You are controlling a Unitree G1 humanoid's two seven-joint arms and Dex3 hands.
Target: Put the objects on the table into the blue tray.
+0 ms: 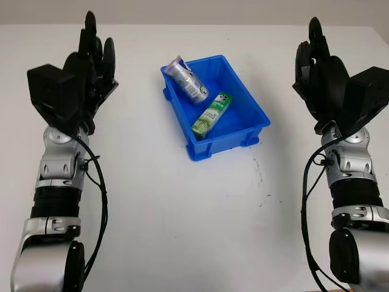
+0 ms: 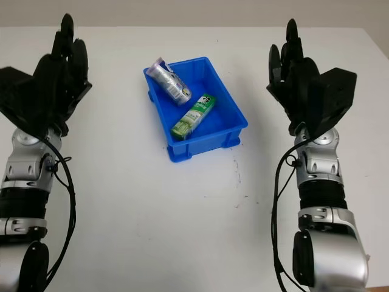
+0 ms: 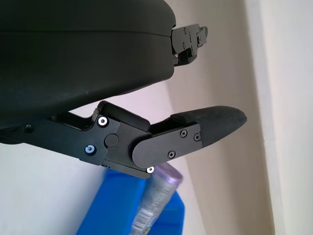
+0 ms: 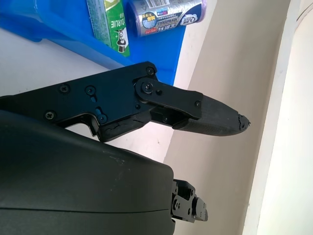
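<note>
While the white table [image 1: 200, 231] takes nearly all of the head views, a thin strip of beige wall [image 1: 194, 11] shows behind its far edge, and some small dark specks lie on the table in front of the tray. One blue tray [image 1: 243, 97] stands at the middle of the far half of the table, turned at a slant. Two objects lie inside it: one silver can with a purple end [image 1: 188, 81], resting against the far left corner and leaning on the rim there, and one green and white box [image 1: 213, 114], lying along the tray floor just beside the can and reaching toward the near wall. No other loose object lies on the table surface itself. Two arms come in from below. The left hand [image 1: 91, 58] is raised to the left of the tray, well apart from it, open and holding nothing. The right hand [image 2: 292, 61] is raised to the right of the tray, also well apart, open and with nothing in it. From the left wrist view, one black finger [image 3: 205, 125] reaches across, and behind it a corner of the tray and the purple end of the can are seen, but not the box. From the right wrist view, both the can with its printed label and the box appear together over the tray wall, beyond that hand's finger [image 4: 210, 115].
</note>
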